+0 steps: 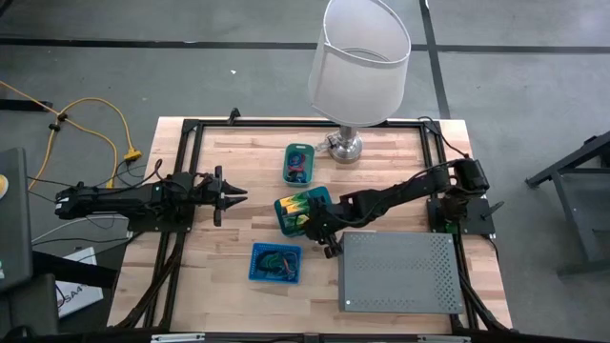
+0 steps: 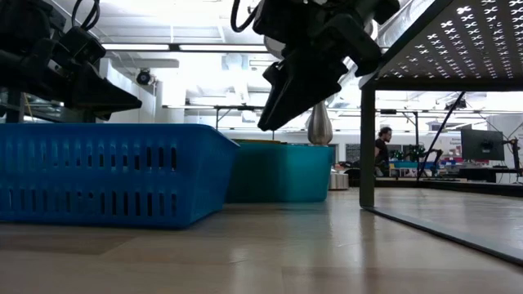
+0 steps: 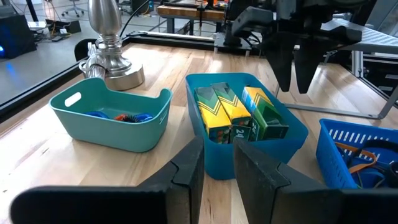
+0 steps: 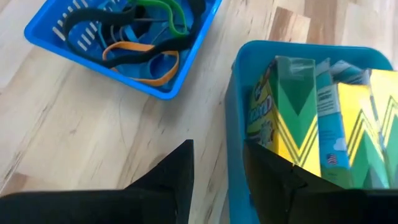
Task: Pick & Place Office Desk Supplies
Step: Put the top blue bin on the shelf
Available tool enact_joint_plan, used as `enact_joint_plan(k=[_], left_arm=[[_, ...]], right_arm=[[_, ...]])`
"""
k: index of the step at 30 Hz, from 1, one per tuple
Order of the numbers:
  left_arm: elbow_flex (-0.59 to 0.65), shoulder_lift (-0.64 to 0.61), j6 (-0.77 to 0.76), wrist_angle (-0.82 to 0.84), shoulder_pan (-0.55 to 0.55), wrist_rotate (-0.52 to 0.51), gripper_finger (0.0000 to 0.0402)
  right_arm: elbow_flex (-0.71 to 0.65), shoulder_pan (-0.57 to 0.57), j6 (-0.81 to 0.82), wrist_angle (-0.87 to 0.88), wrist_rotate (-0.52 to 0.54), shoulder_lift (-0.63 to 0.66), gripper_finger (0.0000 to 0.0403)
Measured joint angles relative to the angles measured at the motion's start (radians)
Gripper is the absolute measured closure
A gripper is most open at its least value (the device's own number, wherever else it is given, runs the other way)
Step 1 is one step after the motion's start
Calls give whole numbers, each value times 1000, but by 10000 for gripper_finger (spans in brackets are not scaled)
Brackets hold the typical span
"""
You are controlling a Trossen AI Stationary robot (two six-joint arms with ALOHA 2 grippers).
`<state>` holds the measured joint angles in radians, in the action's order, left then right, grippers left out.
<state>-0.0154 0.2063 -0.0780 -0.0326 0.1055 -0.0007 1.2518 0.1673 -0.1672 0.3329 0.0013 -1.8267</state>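
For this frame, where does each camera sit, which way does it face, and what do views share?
High: overhead, straight down; both arms, left gripper idle at table's left, right gripper by the crayon bin.
Low: table height, level across; blue basket, grippers overhead.
Left wrist: past its own narrowly parted fingers, toward crayon bin, teal tub, lamp base.
Right wrist: down past its open fingers onto crayon bin, blue basket.
Shared: both wrists see the crayon bin.

Grey concrete floor (image 1: pixel 534 86) with dark seams, ceiling strip lights (image 2: pixel 204 47) — distant desks, monitor (image 2: pixel 482 145), standing person (image 2: pixel 382 147)
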Motion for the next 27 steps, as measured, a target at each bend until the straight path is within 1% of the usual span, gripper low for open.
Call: enact_joint_plan(k=[15, 18, 22, 27], left_arm=[[0, 0, 0, -2, 0, 0, 323], [0, 0, 0, -2, 0, 0, 323], [0, 0, 0, -2, 0, 0, 323], [0, 0, 0, -4, 0, 0, 323]], right_arm=[[5, -6, 10, -31, -7, 7, 277], [50, -5, 44, -10, 16, 7, 277], [147, -4, 56, 74, 79, -14, 277], [283, 2, 57, 213, 87, -91, 277]])
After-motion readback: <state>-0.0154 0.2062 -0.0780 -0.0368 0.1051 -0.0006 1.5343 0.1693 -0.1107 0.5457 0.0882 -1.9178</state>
